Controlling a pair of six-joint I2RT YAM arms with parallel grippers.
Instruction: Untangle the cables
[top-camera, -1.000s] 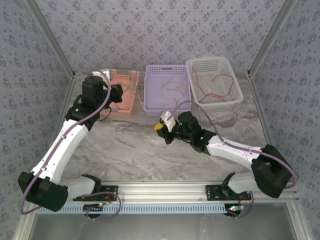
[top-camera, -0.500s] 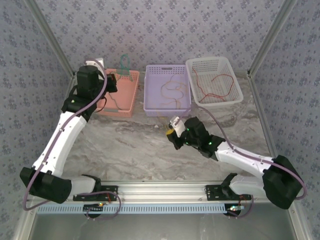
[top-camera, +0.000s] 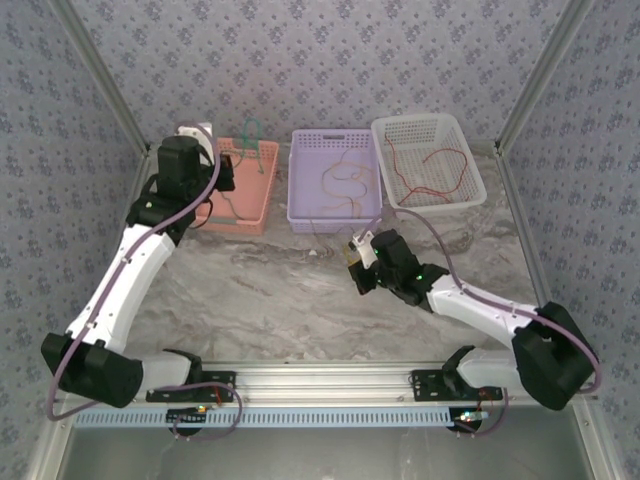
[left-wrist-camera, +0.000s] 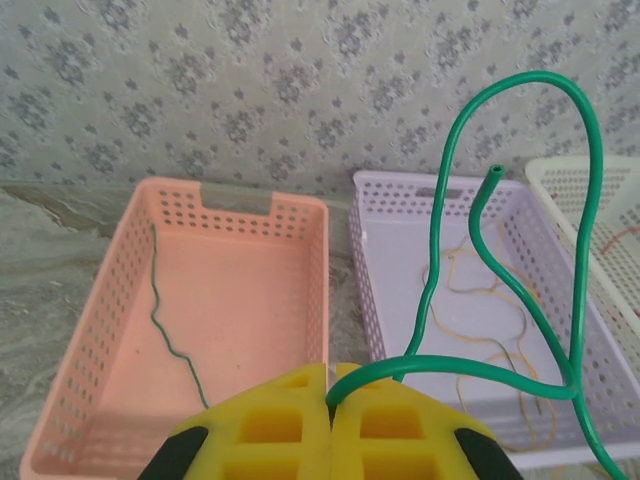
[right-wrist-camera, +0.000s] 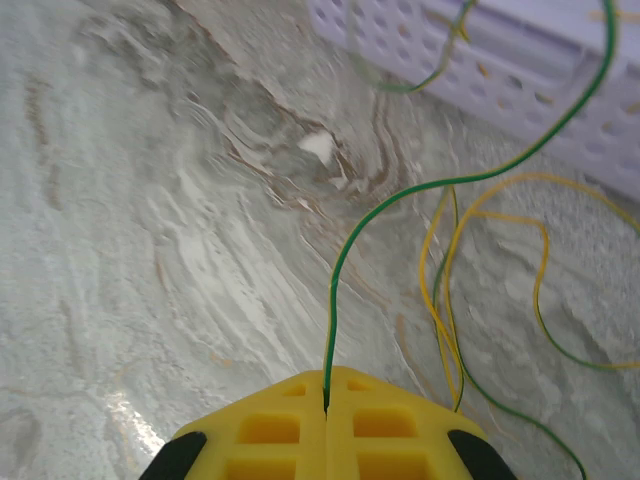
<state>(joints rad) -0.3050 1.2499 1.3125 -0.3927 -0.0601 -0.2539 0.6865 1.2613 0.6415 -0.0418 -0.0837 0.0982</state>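
Cables (top-camera: 340, 180) lie mostly knotted in the purple basket (top-camera: 335, 217) at the far edge of the bench (top-camera: 270, 290), with yellow strands (right-wrist-camera: 424, 285) spilling over its near wall onto the bench top. Your right jaws are clenched on a thin green wire (right-wrist-camera: 333, 300), low over the middle of the bench. The wire runs from the tips back over the basket wall. Your left jaws are clamped on a stiffer green cable (left-wrist-camera: 527, 76) above the pink basket (left-wrist-camera: 110, 290) near the far left corner. It loops up from the tips with its cut end free in the air.

You seem to be drawing one green strand out. Pull slowly toward the near edge, watch the yellow strands beside it, and stop if they drag along. Then lower the left cable into the pink basket beside the green wire (left-wrist-camera: 155, 310) lying there.
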